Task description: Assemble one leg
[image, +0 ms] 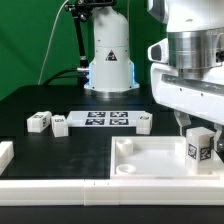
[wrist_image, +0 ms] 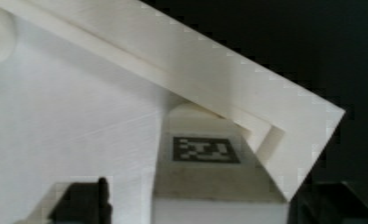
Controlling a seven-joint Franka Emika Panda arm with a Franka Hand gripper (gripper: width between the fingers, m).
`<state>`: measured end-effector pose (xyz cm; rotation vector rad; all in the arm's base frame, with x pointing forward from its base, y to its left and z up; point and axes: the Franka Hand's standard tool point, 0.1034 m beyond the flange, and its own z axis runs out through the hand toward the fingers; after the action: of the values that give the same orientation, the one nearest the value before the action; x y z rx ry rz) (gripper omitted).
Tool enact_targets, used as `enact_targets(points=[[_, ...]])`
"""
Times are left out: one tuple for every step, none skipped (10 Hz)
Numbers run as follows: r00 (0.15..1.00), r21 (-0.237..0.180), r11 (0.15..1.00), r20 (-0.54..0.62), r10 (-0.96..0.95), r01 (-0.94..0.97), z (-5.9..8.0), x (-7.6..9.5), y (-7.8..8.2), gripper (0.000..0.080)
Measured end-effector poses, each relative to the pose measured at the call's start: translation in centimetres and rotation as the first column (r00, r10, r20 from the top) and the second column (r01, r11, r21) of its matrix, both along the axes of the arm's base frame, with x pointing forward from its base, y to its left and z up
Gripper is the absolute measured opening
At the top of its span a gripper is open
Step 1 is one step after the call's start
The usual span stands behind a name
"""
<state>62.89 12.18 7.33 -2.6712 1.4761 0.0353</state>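
A leg [image: 198, 143], a small white block with a marker tag on its front face, stands upright on the near right corner of the large white panel [image: 150, 160]. My gripper [image: 190, 124] is directly above it. In the wrist view the leg [wrist_image: 206, 150] lies between my fingers, with its tag facing the camera. The gripper [wrist_image: 213, 205] is open: one dark finger [wrist_image: 83, 202] stands clear of the leg with a gap, and the other finger [wrist_image: 350, 200] is close against its side. The panel's raised edge [wrist_image: 252, 75] runs diagonally behind the leg.
Three more white legs lie on the black table: two at the exterior view's left [image: 38, 122] [image: 60, 124] and one [image: 143, 122] right of the marker board [image: 105, 120]. The robot base [image: 108, 60] stands behind. A white rim [image: 5, 152] shows at the left edge.
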Motion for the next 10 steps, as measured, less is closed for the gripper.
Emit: enact_targets(points=[[0.989, -0.003, 0.989, -0.001, 0.149, -0.149, -0.03, -0.03, 0.05, 0.0629], [0.965, -0.010, 0.965, 0.008, 0.262, -0.261, 0.02, 0.01, 0.10, 0.0629], [0.932, -0.017, 0.932, 0.013, 0.361, -0.361, 0.05, 0.01, 0.14, 0.0644], [0.904, -0.024, 0.904, 0.017, 0.427, -0.427, 0.07, 0.03, 0.12, 0.0648], [0.836, -0.035, 0.836, 0.023, 0.549, -0.548, 0.06, 0.05, -0.02, 0.0648], [0.758, -0.051, 0.758, 0.024, 0.652, -0.650, 0.10, 0.11, -0.09, 0.0649], [0.687, -0.062, 0.687, 0.019, 0.726, -0.724, 0.25, 0.24, -0.15, 0.0649], [0.576, -0.074, 0.576, 0.012, 0.817, -0.814, 0.35, 0.45, -0.29, 0.0649], [0.496, -0.078, 0.495, 0.012, 0.868, -0.865, 0.28, 0.52, -0.44, 0.0649], [0.442, -0.080, 0.441, 0.012, 0.897, -0.894, 0.22, 0.52, -0.56, 0.0649]])
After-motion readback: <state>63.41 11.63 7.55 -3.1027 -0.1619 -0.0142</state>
